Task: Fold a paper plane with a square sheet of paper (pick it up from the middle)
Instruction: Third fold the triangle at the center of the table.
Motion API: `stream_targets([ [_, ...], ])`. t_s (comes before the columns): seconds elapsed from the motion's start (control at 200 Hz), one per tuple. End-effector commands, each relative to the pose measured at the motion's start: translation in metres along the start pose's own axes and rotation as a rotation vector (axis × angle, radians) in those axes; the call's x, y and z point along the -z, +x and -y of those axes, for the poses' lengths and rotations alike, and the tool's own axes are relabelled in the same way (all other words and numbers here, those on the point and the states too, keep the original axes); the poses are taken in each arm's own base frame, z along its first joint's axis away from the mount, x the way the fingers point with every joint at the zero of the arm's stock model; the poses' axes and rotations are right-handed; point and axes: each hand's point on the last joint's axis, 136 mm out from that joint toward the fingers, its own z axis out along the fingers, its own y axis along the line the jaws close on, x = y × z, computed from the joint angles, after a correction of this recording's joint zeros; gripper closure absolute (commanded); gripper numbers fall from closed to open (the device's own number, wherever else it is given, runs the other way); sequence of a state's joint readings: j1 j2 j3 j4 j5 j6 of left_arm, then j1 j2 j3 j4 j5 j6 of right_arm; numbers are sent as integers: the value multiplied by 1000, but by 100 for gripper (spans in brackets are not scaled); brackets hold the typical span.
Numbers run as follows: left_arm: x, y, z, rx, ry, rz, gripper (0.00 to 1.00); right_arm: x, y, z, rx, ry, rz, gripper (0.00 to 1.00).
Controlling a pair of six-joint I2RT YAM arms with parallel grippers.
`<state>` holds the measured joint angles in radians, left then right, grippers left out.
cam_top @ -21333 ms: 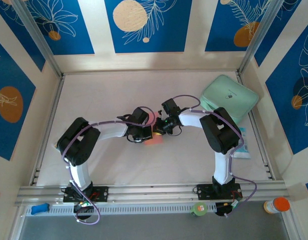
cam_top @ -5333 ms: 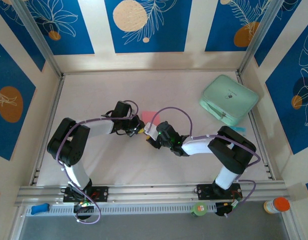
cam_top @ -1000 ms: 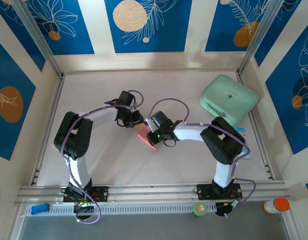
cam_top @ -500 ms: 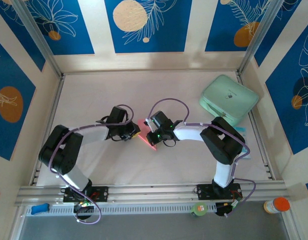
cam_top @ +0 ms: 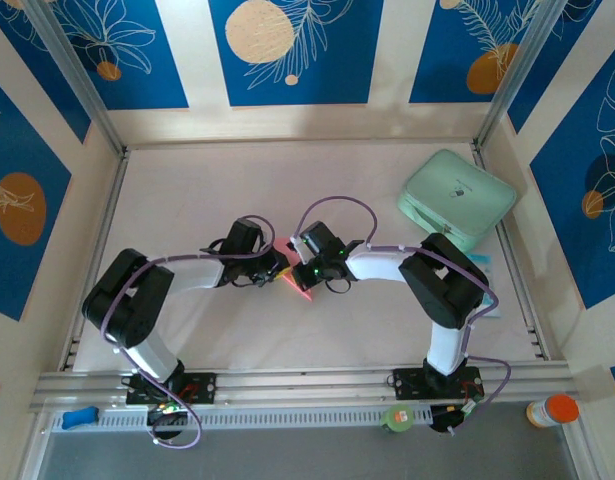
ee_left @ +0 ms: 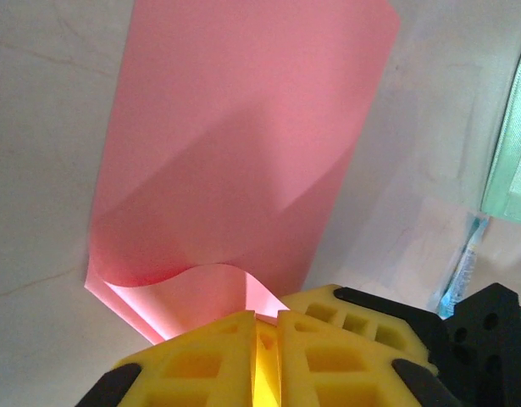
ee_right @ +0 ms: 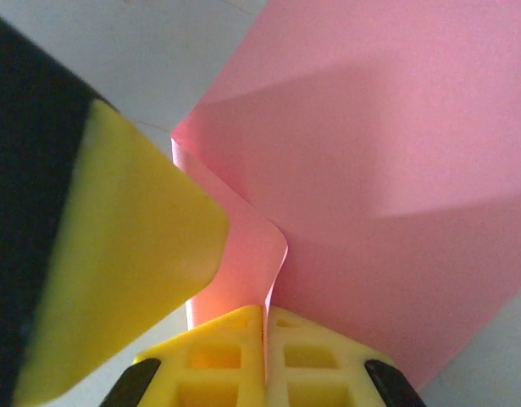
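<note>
**A:** Which step is shown?

**B:** A fold in progress. The square sheet of paper (ee_left: 243,144) lies near the middle of the table (cam_top: 187,190), well apart from the mint-green pad (cam_top: 457,198) at the far right corner. One edge is raised in a curl.

**A:** The grippers?

**B:** Left gripper (ee_left: 264,326): fingers slightly open around the curled edge. Right gripper (ee_right: 264,315): pinching that curl, just beside the left.

**A:** The next move?

**B:** Probably to carry the pinched edge over the flat part, align the edges, then press a crease. Uneven pulls could skew the fold.
</note>
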<state>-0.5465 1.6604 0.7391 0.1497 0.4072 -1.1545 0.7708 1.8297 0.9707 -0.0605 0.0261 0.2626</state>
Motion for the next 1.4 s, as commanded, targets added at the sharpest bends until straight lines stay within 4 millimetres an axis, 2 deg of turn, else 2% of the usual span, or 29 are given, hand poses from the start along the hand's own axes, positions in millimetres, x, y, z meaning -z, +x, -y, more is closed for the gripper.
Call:
stream_targets([
  [0.0,-5,3,-11,-1,-36,-6,85,-10,22,13,-26,40,-82,100],
  [0.72,-19,6,-33,-4,-98,-32,86,-10,26,12,-26,36,-86,100],
  [0.935,-18,8,-44,15,-137,-31,86,-7,20,12,-39,35,-69,100],
  [1.081,-18,9,-49,23,-159,-38,86,10,3,5,-67,-1,-24,91],
  [1.251,-19,11,-56,32,-186,-45,86,47,-21,-1,-166,-47,43,64],
  [1.316,-19,11,-57,38,-190,-47,86,58,-23,-1,-218,-71,47,59],
  [1.396,-19,12,-58,41,-192,-48,86,67,-20,-4,-266,-109,28,57],
])
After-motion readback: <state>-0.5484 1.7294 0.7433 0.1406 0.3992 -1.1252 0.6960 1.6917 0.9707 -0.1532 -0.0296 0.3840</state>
